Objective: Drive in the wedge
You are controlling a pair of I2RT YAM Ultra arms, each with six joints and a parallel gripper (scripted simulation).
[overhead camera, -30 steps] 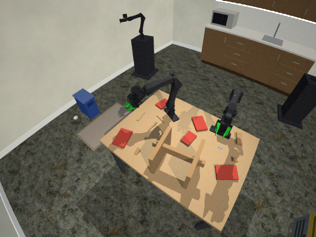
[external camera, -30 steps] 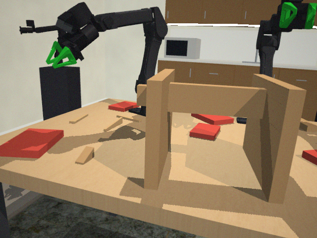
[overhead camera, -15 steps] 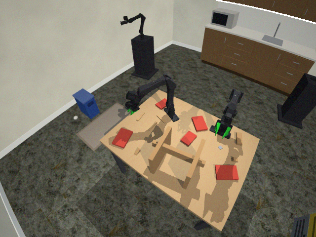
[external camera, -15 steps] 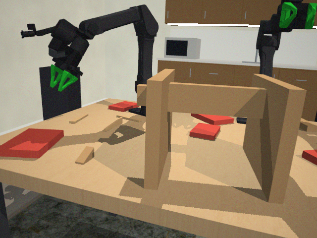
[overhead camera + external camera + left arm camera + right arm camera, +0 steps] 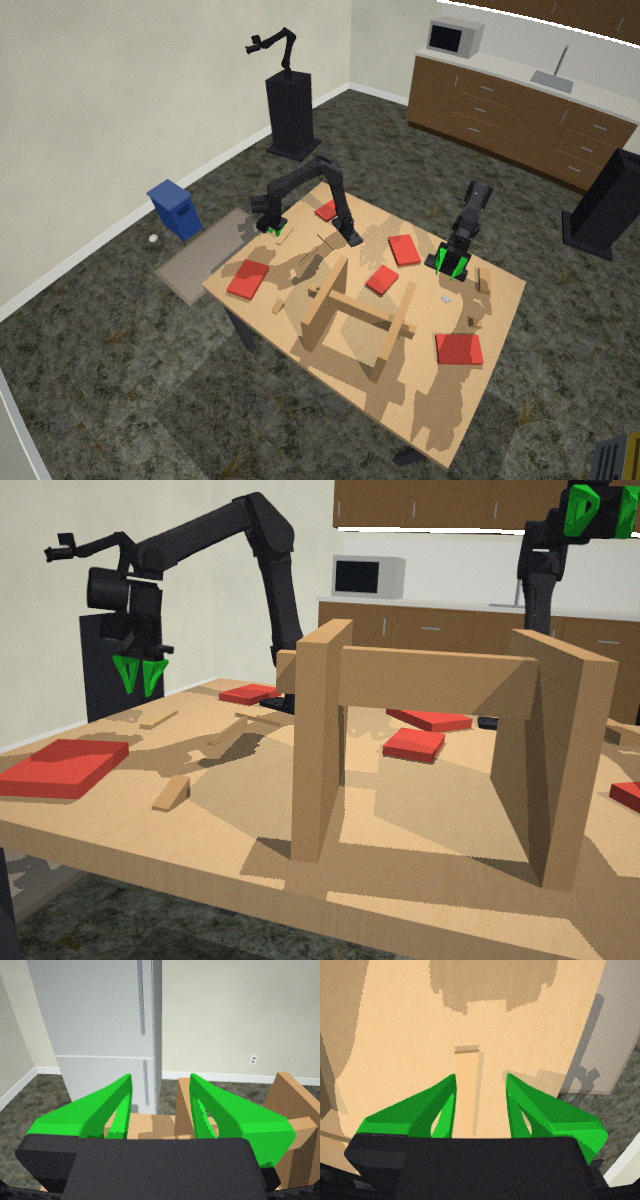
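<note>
A wooden rail [image 5: 361,310] [image 5: 434,681] runs between two upright end boards, one [image 5: 310,738] at picture left in the exterior view, the other [image 5: 573,738] at picture right. A rail stub [image 5: 285,671] sticks out past the left one; its slot is not readable. A small wedge [image 5: 278,305] [image 5: 173,792] lies on the table beyond that board. My right gripper [image 5: 276,231] [image 5: 139,694] [image 5: 481,1080] is open and empty, above a thin flat wooden piece [image 5: 284,235] [image 5: 159,719] [image 5: 467,1082]. My left gripper [image 5: 445,274] [image 5: 160,1081] is open and empty, raised near its base, away from the boards.
Red blocks [image 5: 248,279] [image 5: 382,279] [image 5: 459,349] lie around the boards. Two thin wooden strips [image 5: 227,731] [image 5: 258,718] lie between my right arm's base and the left board. A wooden block [image 5: 483,280] lies at the table's far right, and a small grey square [image 5: 446,298] lies nearby.
</note>
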